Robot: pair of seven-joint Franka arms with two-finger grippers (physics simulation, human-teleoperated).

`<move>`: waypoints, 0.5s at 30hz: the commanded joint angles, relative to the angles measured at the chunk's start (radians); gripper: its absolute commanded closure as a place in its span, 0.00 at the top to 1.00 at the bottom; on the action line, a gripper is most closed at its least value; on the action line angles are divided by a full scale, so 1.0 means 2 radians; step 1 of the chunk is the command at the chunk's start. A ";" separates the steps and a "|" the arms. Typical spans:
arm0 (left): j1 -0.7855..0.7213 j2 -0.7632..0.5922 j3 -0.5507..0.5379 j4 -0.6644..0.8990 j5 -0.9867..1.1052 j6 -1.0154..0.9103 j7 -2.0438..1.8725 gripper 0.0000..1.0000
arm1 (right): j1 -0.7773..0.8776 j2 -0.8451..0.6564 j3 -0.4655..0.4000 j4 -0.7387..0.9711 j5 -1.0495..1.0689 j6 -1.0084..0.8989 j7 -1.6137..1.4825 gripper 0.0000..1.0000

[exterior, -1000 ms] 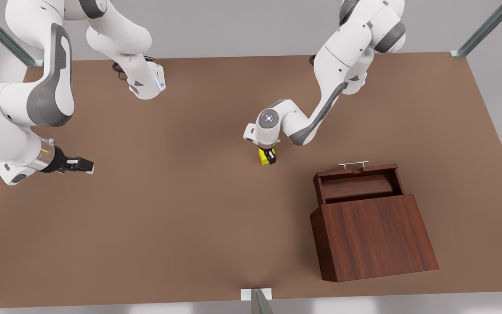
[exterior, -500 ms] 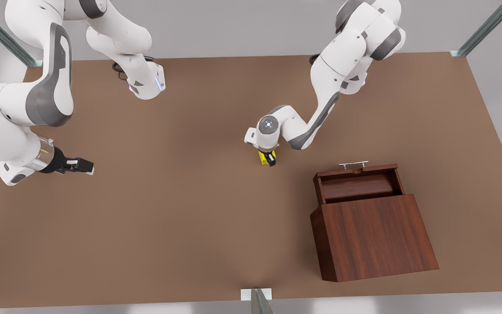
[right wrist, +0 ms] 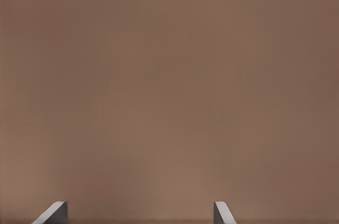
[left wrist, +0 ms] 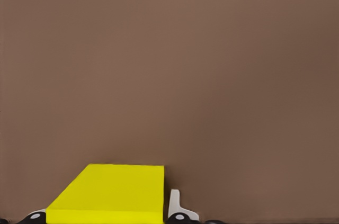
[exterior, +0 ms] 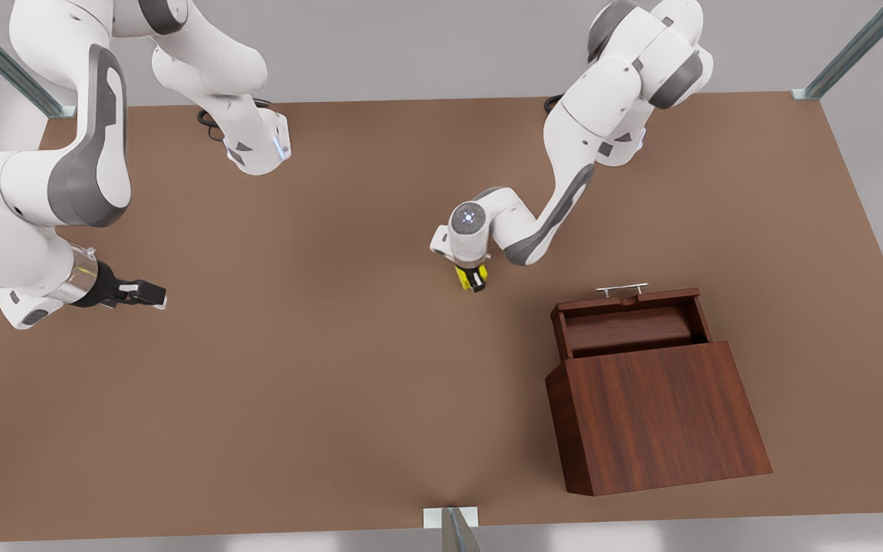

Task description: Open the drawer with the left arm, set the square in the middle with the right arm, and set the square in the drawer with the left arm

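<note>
Fingers of my left gripper [exterior: 473, 280] pinch the square [exterior: 464, 277] at the surface's [exterior: 319, 383] middle, forearm bent steeply down. My left wrist view shows one fingertip [left wrist: 175, 205] against its side. Nearby, the drawer [exterior: 629, 320] stands pulled open. My right gripper [exterior: 147, 293] waits near the front view's left, fingers spread wide.

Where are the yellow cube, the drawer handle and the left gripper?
yellow cube [left wrist: 108, 192]: left wrist view, its top face.
drawer handle [exterior: 622, 289]: front view, middle of the silver bar.
left gripper [exterior: 474, 277]: front view, between its fingertips, closed on the cube.
</note>
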State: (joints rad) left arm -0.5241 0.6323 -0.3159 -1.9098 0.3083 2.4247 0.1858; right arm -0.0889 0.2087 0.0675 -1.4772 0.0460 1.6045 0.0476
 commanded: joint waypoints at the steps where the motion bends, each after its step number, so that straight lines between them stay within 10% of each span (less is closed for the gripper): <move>1: 0.000 0.000 0.000 0.000 -0.048 -0.001 0.003 0.70 | 0.000 0.000 0.000 0.000 0.000 0.000 0.001 1.00; 15: 0.005 -0.028 0.002 0.003 -0.064 -0.013 -0.017 0.71 | -0.001 0.000 0.000 0.000 0.000 0.000 0.000 1.00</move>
State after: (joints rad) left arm -0.5118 0.5537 -0.3100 -1.9016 0.2043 2.3780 0.1031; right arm -0.0909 0.2087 0.0675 -1.4772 0.0460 1.6041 0.0476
